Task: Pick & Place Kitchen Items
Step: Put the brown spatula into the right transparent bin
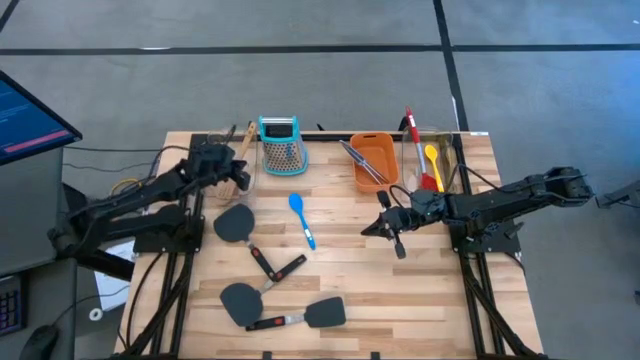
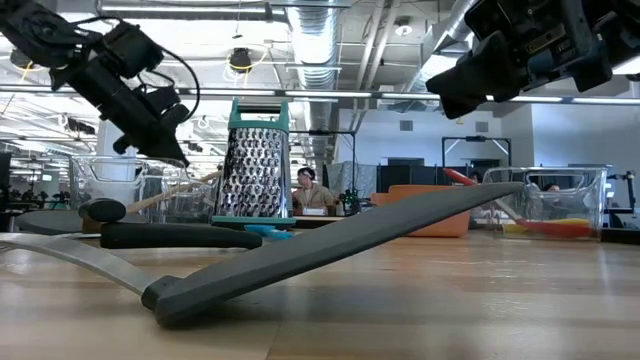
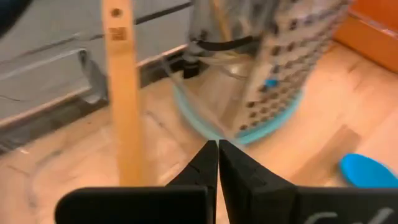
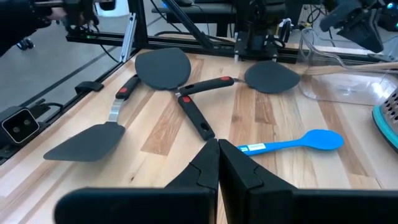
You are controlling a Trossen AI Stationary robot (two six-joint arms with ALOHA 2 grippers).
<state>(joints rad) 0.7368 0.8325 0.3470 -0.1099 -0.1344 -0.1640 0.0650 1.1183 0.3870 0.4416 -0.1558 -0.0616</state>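
Both our jaws are closed and empty; our left gripper [image 1: 243, 178] hovers by the wooden turner [image 3: 122, 93], risking knocking the grater [image 1: 281, 144].

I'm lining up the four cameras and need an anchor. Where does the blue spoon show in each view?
High view: blue spoon lies mid-table, below the box grater.
Low view: only a blue sliver at the grater's foot.
Left wrist view: its bowl at the edge.
Right wrist view: whole, beyond the fingers.
Shared landmark: the grater.
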